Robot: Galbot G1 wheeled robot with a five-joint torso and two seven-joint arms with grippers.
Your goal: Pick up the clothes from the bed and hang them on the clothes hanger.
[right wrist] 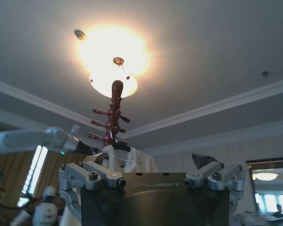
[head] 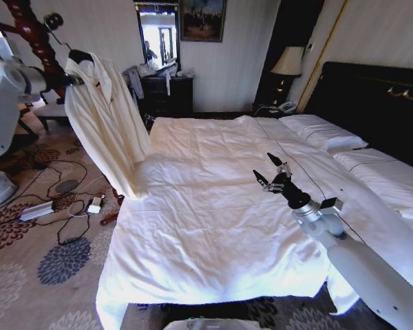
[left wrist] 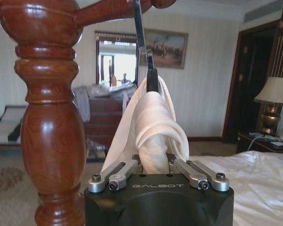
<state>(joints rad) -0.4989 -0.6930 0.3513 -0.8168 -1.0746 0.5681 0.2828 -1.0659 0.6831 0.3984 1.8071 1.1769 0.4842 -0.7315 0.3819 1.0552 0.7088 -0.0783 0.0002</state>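
The cream shirt (head: 104, 122) hangs on the black clothes hanger (head: 80, 55) beside the bed's left edge, its lower end lying on the white duvet (head: 213, 206). My left gripper (head: 74, 80) is by the shirt's collar. In the left wrist view the left gripper (left wrist: 153, 162) is shut on the bunched shirt (left wrist: 153, 122), just under the hanger's black neck (left wrist: 152, 79). The silver hook (left wrist: 139, 28) reaches up to a peg of the red-brown coat stand (left wrist: 49, 127). Over the middle of the bed, my right gripper (head: 272, 174) is open and holds nothing.
The coat stand (head: 33, 31) rises at the far left. Cables and a power strip (head: 38, 210) lie on the patterned carpet beside the bed. A dark dresser (head: 168, 93) stands against the back wall, near a bedside lamp (head: 287, 62). The bed's pillows lie to the right.
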